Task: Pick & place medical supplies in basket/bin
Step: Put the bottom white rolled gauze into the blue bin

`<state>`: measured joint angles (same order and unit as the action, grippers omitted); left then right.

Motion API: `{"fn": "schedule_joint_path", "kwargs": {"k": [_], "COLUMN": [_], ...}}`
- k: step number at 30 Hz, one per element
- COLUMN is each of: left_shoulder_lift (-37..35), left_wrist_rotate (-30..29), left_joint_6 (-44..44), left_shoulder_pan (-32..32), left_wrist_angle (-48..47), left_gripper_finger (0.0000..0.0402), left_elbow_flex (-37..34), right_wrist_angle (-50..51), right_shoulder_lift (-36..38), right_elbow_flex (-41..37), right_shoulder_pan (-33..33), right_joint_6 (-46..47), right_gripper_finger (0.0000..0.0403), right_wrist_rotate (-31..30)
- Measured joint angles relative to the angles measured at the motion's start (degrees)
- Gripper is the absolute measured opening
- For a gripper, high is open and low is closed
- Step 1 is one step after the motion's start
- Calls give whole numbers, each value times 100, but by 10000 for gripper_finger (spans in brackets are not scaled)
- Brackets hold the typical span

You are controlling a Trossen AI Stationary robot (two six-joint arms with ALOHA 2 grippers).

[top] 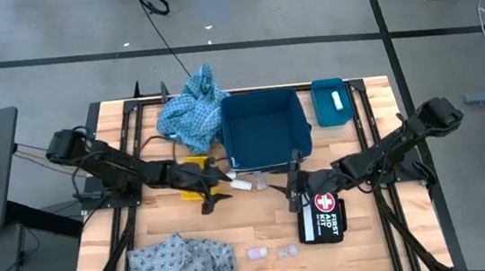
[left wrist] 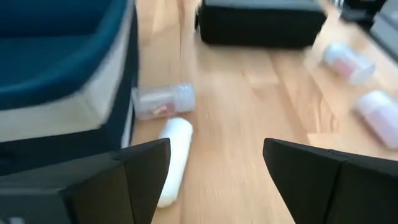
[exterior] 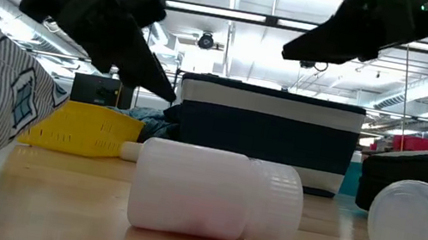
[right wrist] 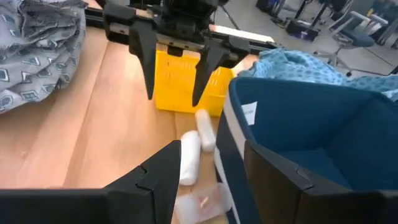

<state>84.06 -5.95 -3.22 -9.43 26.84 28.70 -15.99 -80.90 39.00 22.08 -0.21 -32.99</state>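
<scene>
The left hand (top: 217, 195) is hovering over the wooden surface (top: 261, 224) just in front of the blue bin (top: 265, 131), its fingers (left wrist: 146, 165) spread apart and gripping nothing. A white roll (top: 241, 185) is lying on the surface between those fingers and the bin wall, with a clear vial (top: 259, 186) just beside it, against the bin's front. The right hand (top: 294, 193) is hanging near the same spot from the other side, also released and empty, above the edge of the black first-aid pouch (top: 322, 217). A yellow box (top: 194, 172) is sitting under the left arm. One blue patterned cloth (top: 190, 112) is lying bunched to the left of the bin; the other cloth (top: 179, 264) is lying bunched at the front left of the surface. Two small vials (top: 271, 253) are resting near the front edge, between that cloth and the pouch. A smaller blue bin (top: 329, 104) is standing to the right of the bin, carrying another white roll (top: 336, 100).
</scene>
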Motion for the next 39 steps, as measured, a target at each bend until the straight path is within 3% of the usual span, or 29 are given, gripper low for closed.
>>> {"fn": "schedule_joint_path", "kwargs": {"k": [14,23,29,39], "left_shoulder_lift": [257,412,1158,1862], "left_wrist_rotate": [-137,-652,-908,-971], "left_joint_6": [-64,39,197,368], "left_shoulder_pan": [-29,-262,-262,-90], "left_wrist_angle": [-352,-274,-393,-1393], "left_gripper_finger": [260,260,260,257], "left_elbow_flex": [139,147,684,1449], "right_wrist_angle": [139,125,79,123], "right_shoulder_lift": [-2,-2,-2,-2], "right_elbow_flex": [0,0,0,-2], "right_shoulder_pan": [62,57,57,62], "right_joint_6": [144,132,127,131], "right_gripper_finger": [183,183,183,183], "right_wrist_rotate": [0,-2,-7,-5]}}
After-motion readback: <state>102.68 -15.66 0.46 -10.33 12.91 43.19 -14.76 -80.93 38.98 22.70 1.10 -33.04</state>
